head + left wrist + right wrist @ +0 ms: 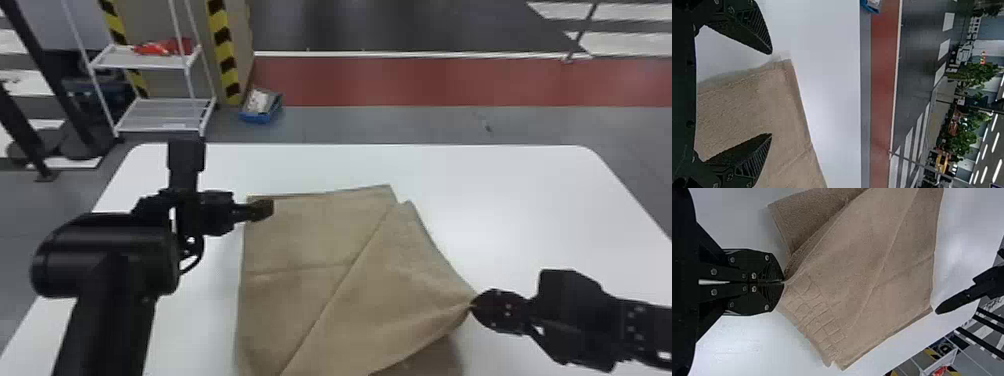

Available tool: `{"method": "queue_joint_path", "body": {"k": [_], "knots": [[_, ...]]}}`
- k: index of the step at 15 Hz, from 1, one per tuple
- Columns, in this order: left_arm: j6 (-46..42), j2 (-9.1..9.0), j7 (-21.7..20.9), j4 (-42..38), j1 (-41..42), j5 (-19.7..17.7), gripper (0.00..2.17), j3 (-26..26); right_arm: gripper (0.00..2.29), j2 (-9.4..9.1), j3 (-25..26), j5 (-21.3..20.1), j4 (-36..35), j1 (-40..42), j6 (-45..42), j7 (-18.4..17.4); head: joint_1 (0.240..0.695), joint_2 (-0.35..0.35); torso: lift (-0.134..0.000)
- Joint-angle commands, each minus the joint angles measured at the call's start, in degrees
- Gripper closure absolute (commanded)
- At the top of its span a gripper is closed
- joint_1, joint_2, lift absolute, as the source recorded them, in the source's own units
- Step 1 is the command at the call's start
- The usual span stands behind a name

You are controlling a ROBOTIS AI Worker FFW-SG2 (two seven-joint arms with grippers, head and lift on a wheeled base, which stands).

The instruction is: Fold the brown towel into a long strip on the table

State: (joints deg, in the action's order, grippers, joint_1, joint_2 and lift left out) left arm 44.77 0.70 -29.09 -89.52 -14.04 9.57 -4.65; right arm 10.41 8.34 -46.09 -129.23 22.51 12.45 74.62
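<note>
The brown towel (891, 278) is cloth, matt and slightly rough, its dark underside looking nubbier, and one part carries a woven band of raised, ladder-like ridges. From here the table (500, 210) looks smooth and white with a soft sheen. Both grippers, the left (265, 210) and the right (472, 306), are matt black; the left one's fingers are ribbed inside, and bright metal-looking screw heads dot the right one's fingers (770, 268).

No text, label, brand, number or sign can be read in the head view or in either wrist view.
</note>
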Motion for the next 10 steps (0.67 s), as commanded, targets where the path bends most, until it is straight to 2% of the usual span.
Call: {"method": "queue_joint_path", "body": {"k": [1, 3, 5, 6, 7, 9, 10], "knots": [[-3.5, -0.17, 0.88, 7.52, -4.15, 2.56, 0.15, 0.7, 1.48, -0.04, 0.98, 0.56, -0.23, 0.87, -0.36, 0.0, 0.695, -0.014, -0.123], [-6.31, -0.17, 1.58, 13.49, -7.23, 4.4, 0.19, 1.4, 1.48, -0.04, 1.6, 1.26, -0.84, 1.48, -0.36, 0.0, 0.695, -0.018, -0.123], [-7.54, 0.09, 1.76, 16.92, -8.72, 5.98, 0.37, 2.11, 1.48, -0.04, 2.3, 1.79, -1.11, 1.66, -0.36, 0.09, 0.695, -0.018, -0.123], [-8.59, 0.0, 1.67, 17.98, -8.9, 7.13, 0.54, 2.11, 1.48, -0.04, 2.65, 2.32, -1.11, 1.74, -0.54, 0.09, 0.695, -0.02, -0.123], [-8.95, 0.09, 1.5, 18.42, -8.98, 8.18, 0.85, 2.11, 1.48, -0.04, 3.18, 2.93, -1.11, 1.74, -0.89, 0.09, 0.695, -0.022, -0.123], [-8.59, -0.17, 1.58, 18.68, -9.16, 10.91, 1.85, 2.19, 1.48, -0.04, 3.62, 3.46, -1.11, 1.74, -1.06, 0.0, 0.695, -0.023, -0.123], [-7.01, -0.17, 1.41, 18.5, -8.98, 11.08, 2.15, 2.19, 1.48, -0.04, 3.88, 3.46, -1.02, 1.57, -1.06, 0.0, 0.695, -0.021, -0.123]]}}
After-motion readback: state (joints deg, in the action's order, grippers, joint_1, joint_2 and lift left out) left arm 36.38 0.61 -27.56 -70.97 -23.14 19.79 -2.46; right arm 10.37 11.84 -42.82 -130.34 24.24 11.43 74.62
